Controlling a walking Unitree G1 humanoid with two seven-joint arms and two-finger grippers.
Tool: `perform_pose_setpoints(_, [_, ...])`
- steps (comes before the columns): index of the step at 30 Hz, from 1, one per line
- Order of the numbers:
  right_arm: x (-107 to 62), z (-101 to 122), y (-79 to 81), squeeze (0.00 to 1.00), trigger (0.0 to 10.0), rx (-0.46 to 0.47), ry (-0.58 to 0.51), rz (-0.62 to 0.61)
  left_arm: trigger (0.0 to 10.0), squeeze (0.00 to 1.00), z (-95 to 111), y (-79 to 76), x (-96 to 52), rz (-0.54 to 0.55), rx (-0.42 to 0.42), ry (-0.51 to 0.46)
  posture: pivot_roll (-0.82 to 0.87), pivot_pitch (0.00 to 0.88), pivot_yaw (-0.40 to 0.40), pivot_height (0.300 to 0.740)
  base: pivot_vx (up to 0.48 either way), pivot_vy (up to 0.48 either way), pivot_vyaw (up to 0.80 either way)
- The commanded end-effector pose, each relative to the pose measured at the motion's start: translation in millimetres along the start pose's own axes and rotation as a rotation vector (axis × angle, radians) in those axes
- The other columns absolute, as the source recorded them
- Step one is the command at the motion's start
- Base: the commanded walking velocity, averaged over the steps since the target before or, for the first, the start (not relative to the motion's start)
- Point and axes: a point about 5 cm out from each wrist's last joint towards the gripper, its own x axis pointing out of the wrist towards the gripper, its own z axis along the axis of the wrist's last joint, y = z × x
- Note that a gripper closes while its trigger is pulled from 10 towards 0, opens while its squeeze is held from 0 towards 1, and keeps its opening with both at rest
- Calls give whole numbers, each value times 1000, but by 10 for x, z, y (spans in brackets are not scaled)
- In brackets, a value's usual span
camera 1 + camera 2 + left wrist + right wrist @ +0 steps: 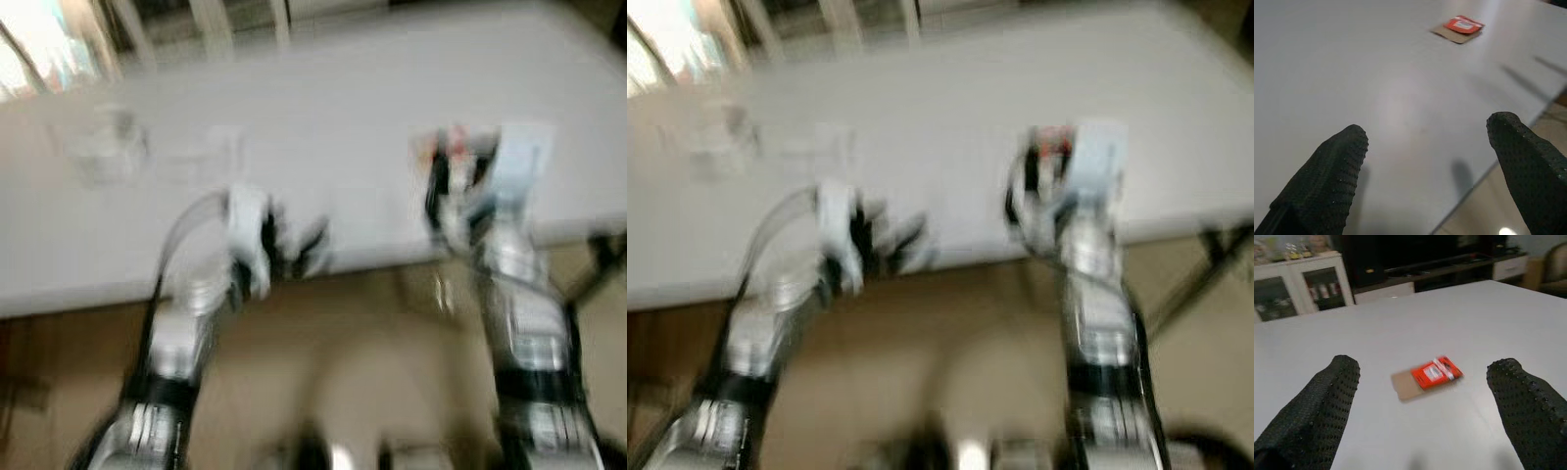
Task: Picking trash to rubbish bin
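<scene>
The right gripper [1422, 406] hovers with fingers apart above the white table [1488, 313], framing an orange packet [1435, 372].

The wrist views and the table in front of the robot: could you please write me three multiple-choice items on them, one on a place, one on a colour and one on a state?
1. Where does the packet lie?
A. on the floor
B. flat on the white table
C. between the left gripper's fingers

2. What colour is the packet's printed part?
A. red-orange
B. blue
C. green

3. How do the right gripper's fingers stand?
A. shut on the packet
B. shut on nothing
C. open, packet not yet held

Answers:
1 B: the packet rests on the table, ahead of the right gripper.
2 A: the red-orange print sits on a tan card backing.
3 C: the fingers stand wide apart, short of the packet. The left gripper is open too.
</scene>
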Motion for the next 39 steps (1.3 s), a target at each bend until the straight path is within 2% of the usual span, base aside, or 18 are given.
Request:
perform_pose_setpoints(1, [-13,-19,71,1000,10000,10,10,18,10000,0,-36,68,-61,26,6,20,-101,178,129,740,0,480,0])
perform_pose_setpoints(8, [-5,-19,77,1000,10000,7,11,21,10000,0,-32,62,-74,17,14,11,-98,177,129,740,0,343,0])
perform_pose_setpoints(9, [-9,10,44,1000,10000,-56,-8,-8,10000,0,-21,54,-79,17,19,-5,-95,173,127,740,0,0,0])
perform_pose_setpoints(10, [-9,10,44,1000,10000,-56,-8,-8,10000,0,-21,54,-79,17,19,-5,-95,173,127,740,0,0,0])
perform_pose_setpoints(11, [-19,21,22,1000,10000,-97,-17,-20,10000,0,-14,58,-77,31,15,-19,-98,169,124,740,0,0,0])
perform_pose_setpoints(12, [-35,29,-1,776,10000,-142,-28,-27,10000,0,-4,70,-74,56,10,-35,-99,165,123,740,0,0,0])
perform_pose_setpoints(13, [-71,32,-27,0,10000,-176,-39,-17,10000,0,19,99,-72,118,7,-73,-104,161,120,740,0,0,0])
perform_pose_setpoints(20, [-162,-23,-123,0,10000,-273,-23,19,10000,0,32,62,4,195,-24,-136,-131,127,77,740,0,0,0])
perform_pose_setpoints(25, [-148,-7,-102,0,10000,-301,-28,39,10000,0,51,42,65,213,-42,-166,-145,100,45,740,0,0,0])
perform_pose_setpoints(30, [-119,21,-24,0,10000,-304,-33,72,10000,0,40,-7,131,219,-65,-186,-154,80,22,740,0,0,0])
perform_pose_setpoints(39, [-70,26,-3,0,10000,-295,-17,113,10000,0,46,-61,213,229,-95,-218,-162,61,-18,740,0,0,0])
